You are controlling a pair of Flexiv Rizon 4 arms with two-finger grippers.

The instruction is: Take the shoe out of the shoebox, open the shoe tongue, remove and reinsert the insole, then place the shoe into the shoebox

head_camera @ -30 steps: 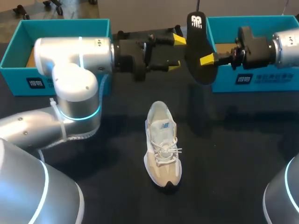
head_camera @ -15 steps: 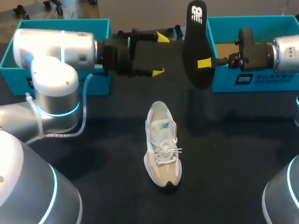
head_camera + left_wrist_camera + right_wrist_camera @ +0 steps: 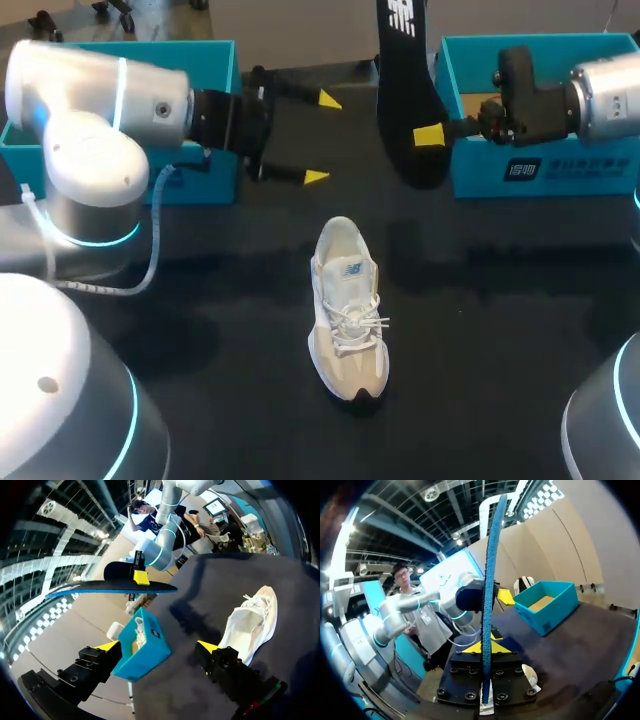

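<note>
A white and beige shoe [image 3: 348, 310] lies on the black table, toe toward me, tongue up; the left wrist view shows the shoe [image 3: 250, 622] beside my left gripper. My right gripper [image 3: 428, 135] is shut on the black insole [image 3: 405, 90] and holds it upright above the table, beside the right teal shoebox [image 3: 540, 172]. In the right wrist view the insole [image 3: 490, 580] stands edge-on between the right gripper's [image 3: 487, 647] yellow tips. My left gripper [image 3: 322, 138] is open and empty, left of the insole and apart from it. From the left gripper [image 3: 157, 646], the insole [image 3: 110, 586] hangs to the right.
A second teal shoebox [image 3: 130, 46] sits at the back left behind my left arm; the right wrist view shows this box [image 3: 547, 605] too. The right box [image 3: 145, 647] lies to the right of the left gripper. Black tabletop [image 3: 500, 330] surrounds the shoe.
My left arm has drawn back to the left, away from the insole, its gripper staying open. The right gripper has lifted the insole a little and shifted it left.
</note>
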